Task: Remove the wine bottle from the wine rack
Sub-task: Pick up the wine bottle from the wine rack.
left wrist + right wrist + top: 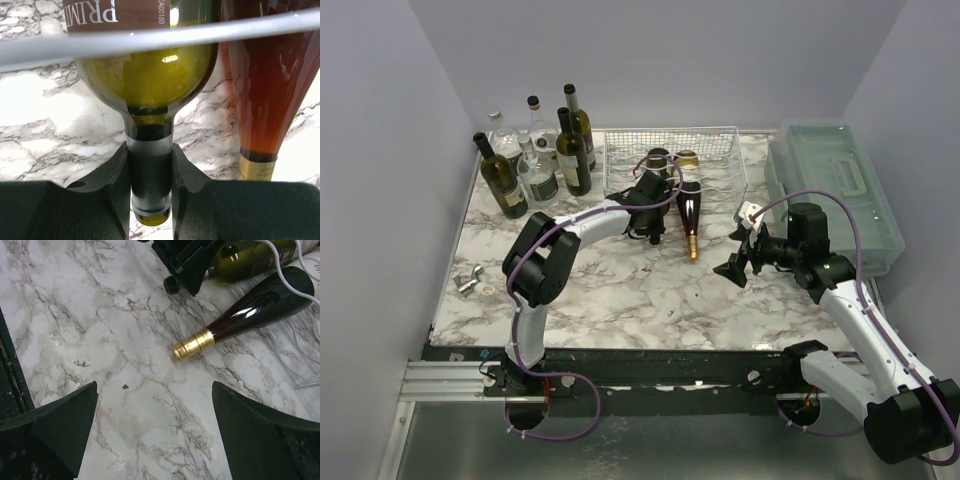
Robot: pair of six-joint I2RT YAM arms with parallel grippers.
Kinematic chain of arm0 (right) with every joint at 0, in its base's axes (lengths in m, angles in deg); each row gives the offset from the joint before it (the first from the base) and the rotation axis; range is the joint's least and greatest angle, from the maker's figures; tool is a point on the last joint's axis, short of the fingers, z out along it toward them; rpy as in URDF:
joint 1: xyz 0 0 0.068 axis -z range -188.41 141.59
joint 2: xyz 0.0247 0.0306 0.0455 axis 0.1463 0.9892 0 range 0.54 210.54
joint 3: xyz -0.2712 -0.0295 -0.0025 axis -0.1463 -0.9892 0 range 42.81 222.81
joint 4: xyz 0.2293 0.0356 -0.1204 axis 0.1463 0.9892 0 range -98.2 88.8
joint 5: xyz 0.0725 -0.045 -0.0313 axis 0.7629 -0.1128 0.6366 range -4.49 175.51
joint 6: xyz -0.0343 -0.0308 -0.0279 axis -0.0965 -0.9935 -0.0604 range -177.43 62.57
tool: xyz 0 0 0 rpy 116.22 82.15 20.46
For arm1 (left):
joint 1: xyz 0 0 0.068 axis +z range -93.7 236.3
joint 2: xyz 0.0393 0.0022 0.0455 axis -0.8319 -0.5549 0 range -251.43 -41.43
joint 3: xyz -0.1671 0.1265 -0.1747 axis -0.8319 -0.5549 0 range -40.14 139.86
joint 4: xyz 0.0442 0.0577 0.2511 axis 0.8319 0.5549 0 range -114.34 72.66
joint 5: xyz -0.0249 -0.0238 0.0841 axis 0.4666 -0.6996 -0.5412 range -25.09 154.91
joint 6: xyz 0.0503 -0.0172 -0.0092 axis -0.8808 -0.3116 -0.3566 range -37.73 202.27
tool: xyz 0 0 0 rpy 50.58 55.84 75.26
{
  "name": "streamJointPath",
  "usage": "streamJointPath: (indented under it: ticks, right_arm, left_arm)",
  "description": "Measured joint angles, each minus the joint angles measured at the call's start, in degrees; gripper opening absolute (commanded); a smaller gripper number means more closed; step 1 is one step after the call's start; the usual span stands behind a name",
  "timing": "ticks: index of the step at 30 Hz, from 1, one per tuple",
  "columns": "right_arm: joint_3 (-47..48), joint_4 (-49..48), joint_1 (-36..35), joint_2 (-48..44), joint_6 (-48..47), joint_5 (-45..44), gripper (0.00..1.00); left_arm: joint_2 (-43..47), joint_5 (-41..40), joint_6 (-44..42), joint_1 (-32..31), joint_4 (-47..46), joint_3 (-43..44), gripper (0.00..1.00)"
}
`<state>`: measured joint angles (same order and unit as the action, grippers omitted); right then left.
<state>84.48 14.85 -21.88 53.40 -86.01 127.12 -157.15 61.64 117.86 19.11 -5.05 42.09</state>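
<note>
Left wrist view has the green wine bottle [150, 80] lying under a wire of the wine rack [100, 42], neck toward the lens at bottom centre, with the left gripper [150, 170] clamped on that neck. Just right of it lies an amber bottle [260, 100] with gold foil, its neck pointing out over the marble table [620, 290]. Upright bottles [535, 150] crowd the upper left, a plastic box [840, 180] fills the right edge, and the right gripper [738, 255] hovers wide open right of centre.
</note>
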Motion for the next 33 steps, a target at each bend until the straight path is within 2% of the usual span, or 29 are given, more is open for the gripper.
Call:
streamJointPath:
  ticks: [33]
  right_arm:
    - [0.0,0.0,0.4,-0.1,0.0,0.0,0.99]
  left_arm:
    - [19.3,-5.5,-2.9,-5.5,-3.5,-20.2,0.0]
